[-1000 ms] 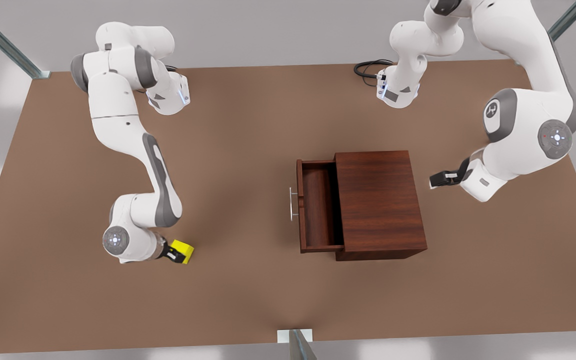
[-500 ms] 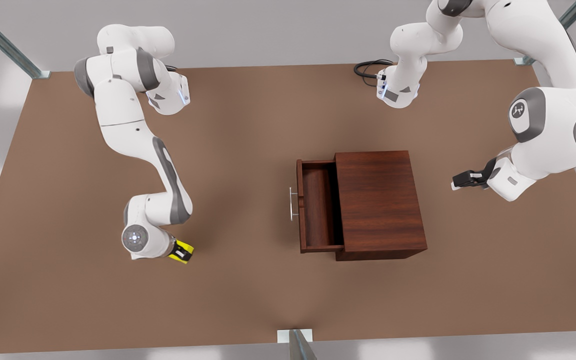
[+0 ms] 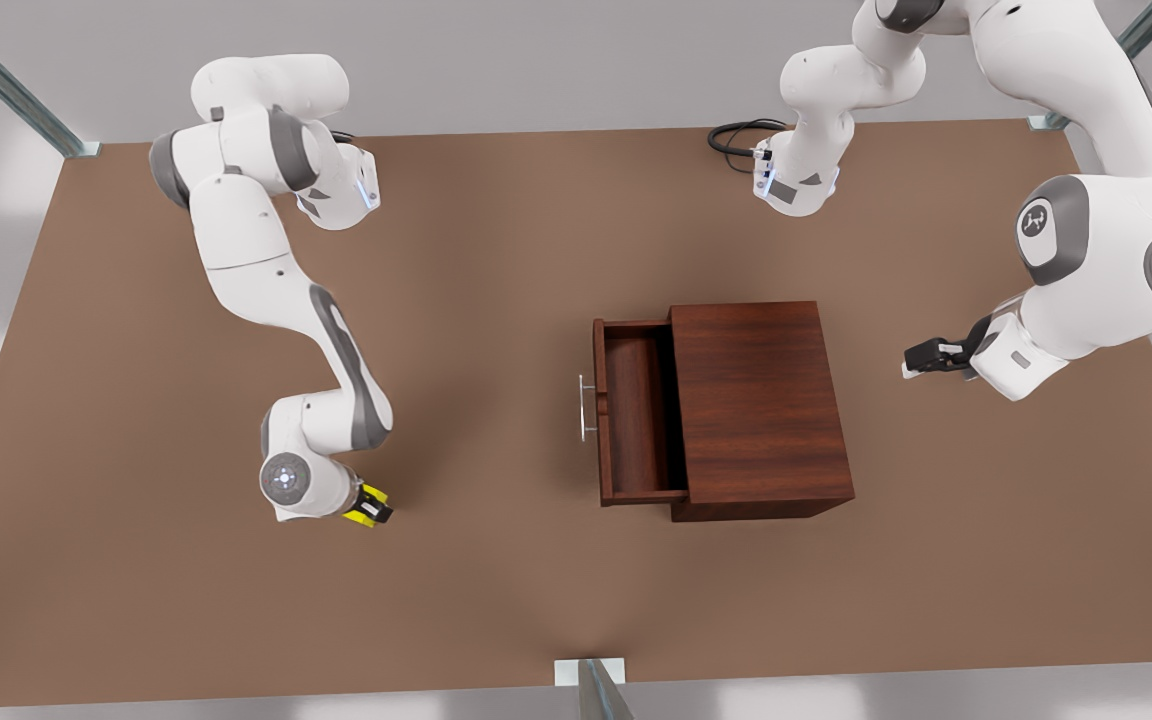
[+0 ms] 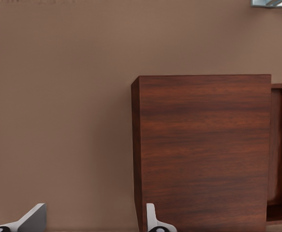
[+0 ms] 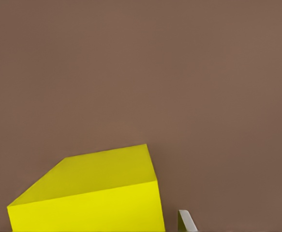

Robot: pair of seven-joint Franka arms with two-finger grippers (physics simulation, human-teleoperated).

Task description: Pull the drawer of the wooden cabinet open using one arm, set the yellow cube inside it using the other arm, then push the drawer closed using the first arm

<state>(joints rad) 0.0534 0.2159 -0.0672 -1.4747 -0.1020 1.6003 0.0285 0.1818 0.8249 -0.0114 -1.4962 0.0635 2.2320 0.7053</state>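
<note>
Cube (image 3: pixel 364 507) sits on the brown table (image 3: pixel 496 250), well apart from the cabinet and tucked in at the right gripper (image 3: pixel 368 506), whose black fingers straddle it. In the right wrist view the yellow cube (image 5: pixel 90 193) fills the near field with one pale fingertip (image 5: pixel 185 221) just beside its face, so the jaws stand apart around it, and whether they already press on it cannot be told. That placement reads as the start of a pick, since the cube must be lifted before it can travel to the drawer. It looks plain, bright yellow, sharp-edged and flat-faced, small enough to fit between the jaws, which should make for an easy squeeze on parallel sides. Farther out, the drawer (image 3: pixel 636 415) stands pulled open from the wooden cabinet (image 3: pixel 756 400), its thin silver handle (image 3: pixel 586 406) facing the cube's side of the table, leaving a cavity ready to receive it. The left gripper (image 3: pixel 921 360) waits behind the cabinet, on the side away from the handle, jaws apart and empty, its pale fingertips (image 4: pixel 32 220) spread in the left wrist view facing the cabinet (image 4: pixel 203 150), likely parked clear for the closing push.
</note>
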